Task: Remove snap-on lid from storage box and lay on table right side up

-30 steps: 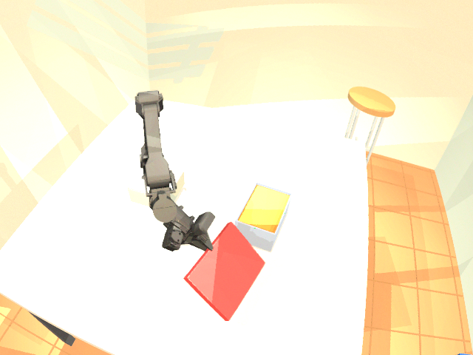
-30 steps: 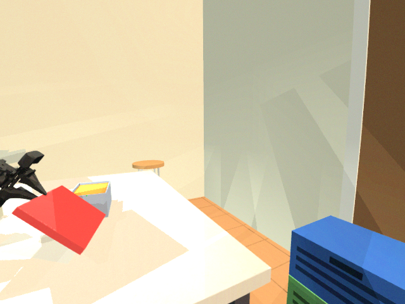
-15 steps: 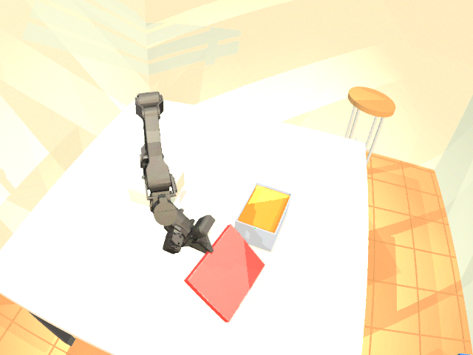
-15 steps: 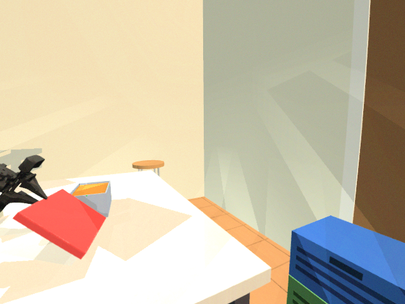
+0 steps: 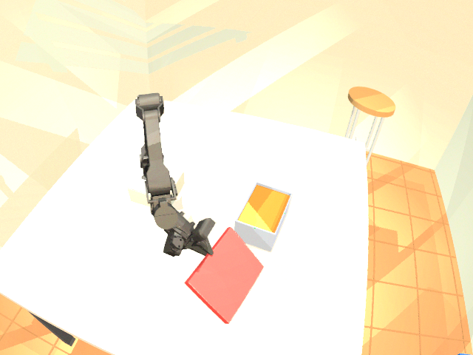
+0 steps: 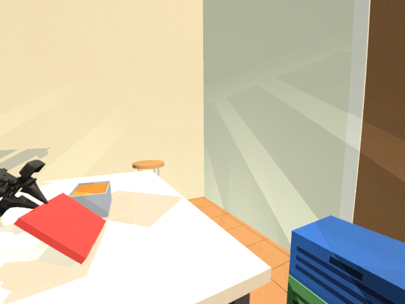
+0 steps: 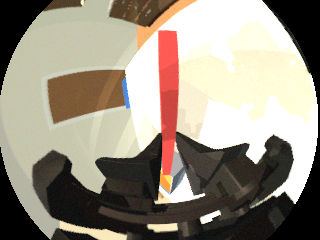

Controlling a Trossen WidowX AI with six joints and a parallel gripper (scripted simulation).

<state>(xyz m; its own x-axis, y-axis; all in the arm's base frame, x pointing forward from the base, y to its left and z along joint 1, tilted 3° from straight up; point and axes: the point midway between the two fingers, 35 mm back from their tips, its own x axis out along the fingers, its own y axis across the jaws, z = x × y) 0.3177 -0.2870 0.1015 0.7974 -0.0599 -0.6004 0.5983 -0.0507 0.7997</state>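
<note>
With the jaws [image 5: 211, 254] [image 6: 43, 204] clamped on one edge of the red lid [image 5: 229, 275] [image 6: 63, 225] [image 7: 169, 80], level it before it meets the counter [image 5: 305, 298] [image 6: 183, 261]. It hangs tilted beside the storage box [image 5: 255, 236] [image 6: 102, 204] [image 7: 176, 172], near side low, probably just above the surface. Lower slowly, away from the box's wall, and part the jaws only once the lid's whole rim bears.

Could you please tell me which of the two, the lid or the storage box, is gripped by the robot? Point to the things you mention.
The red lid [image 5: 225, 275] [image 6: 62, 222] [image 7: 169, 85]: the gripper's fingers pinch its edge, while the open-topped grey box [image 5: 255, 234] [image 6: 98, 204] stands apart on the table.
</note>
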